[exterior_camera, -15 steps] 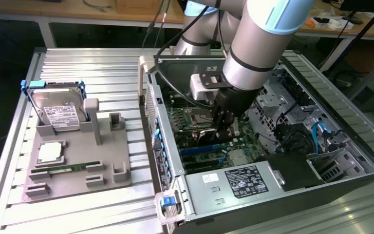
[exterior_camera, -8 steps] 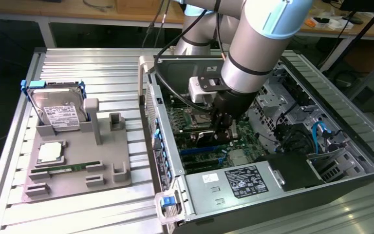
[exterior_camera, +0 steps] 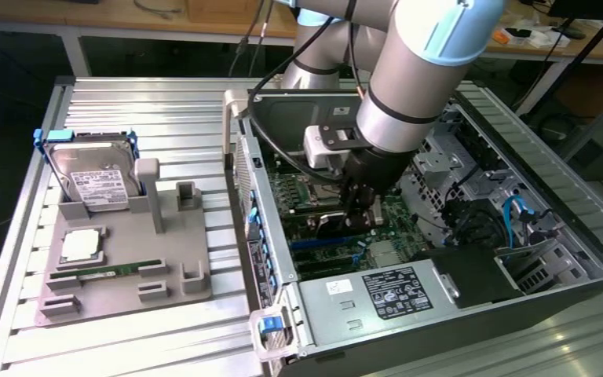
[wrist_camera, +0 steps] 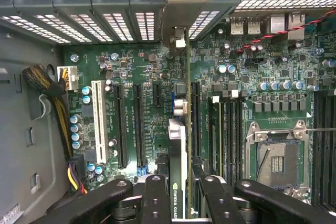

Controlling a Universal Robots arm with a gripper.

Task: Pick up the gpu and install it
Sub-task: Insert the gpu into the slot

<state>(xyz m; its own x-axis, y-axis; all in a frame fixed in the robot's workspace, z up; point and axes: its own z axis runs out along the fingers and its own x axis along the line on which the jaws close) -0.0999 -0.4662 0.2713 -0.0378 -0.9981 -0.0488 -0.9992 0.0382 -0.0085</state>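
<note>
Here, gpu (wrist_camera: 177, 153) amid motherboard slots (wrist_camera: 122, 124).

Lab/workshop: open PC case (exterior_camera: 335, 336) on alu-profile table (exterior_camera: 123, 345), wooden benches (exterior_camera: 213, 11) behind.

Inside the case (exterior_camera: 333, 330), the gpu (wrist_camera: 177, 148) stands edgewise over the motherboard (wrist_camera: 142, 61).

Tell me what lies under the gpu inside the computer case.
The gpu, gripped edge-on by the pincer, stands over the green motherboard, with long black slots on either side. The strip directly beneath the gpu is covered by it.
</note>
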